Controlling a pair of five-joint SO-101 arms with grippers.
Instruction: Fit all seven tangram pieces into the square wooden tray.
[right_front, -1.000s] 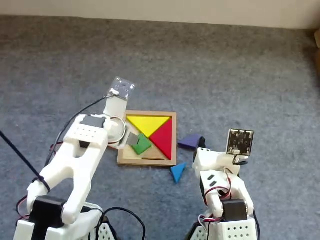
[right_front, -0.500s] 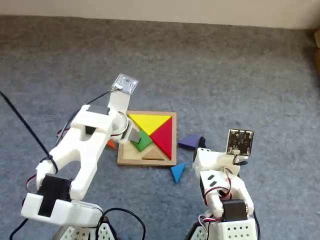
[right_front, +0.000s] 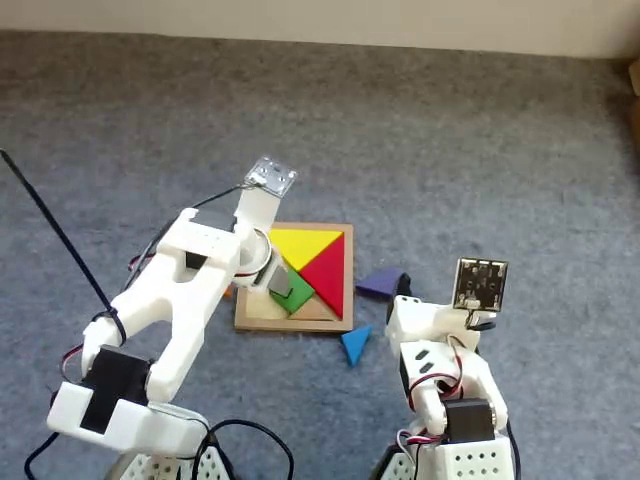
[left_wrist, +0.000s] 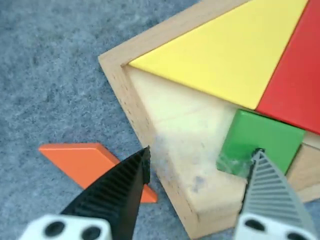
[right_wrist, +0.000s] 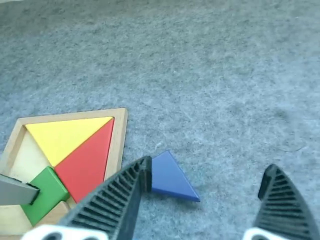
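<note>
The square wooden tray (right_front: 343, 300) holds a yellow triangle (right_front: 300, 245), a red triangle (right_front: 328, 272) and a green square (right_front: 295, 294). My left gripper (right_front: 279, 284) hangs open over the tray's left part. In the left wrist view its grey finger (left_wrist: 265, 190) touches the green square (left_wrist: 260, 140), and its black finger (left_wrist: 122, 187) is above the tray rim (left_wrist: 132, 107). An orange parallelogram (left_wrist: 87, 162) lies on the carpet just outside that rim. My right gripper (right_wrist: 207, 172) is open just right of a dark blue triangle (right_wrist: 170, 177) beside the tray (right_wrist: 120, 130).
A small light-blue triangle (right_front: 354, 343) lies on the carpet below the tray's right corner. The dark blue triangle (right_front: 379, 283) sits right of the tray, close to the right arm (right_front: 440, 350). Grey carpet stretches beyond the tray.
My left arm has moved a little to the right, and the green square has shifted a little toward the red triangle. The right arm has stayed still.
</note>
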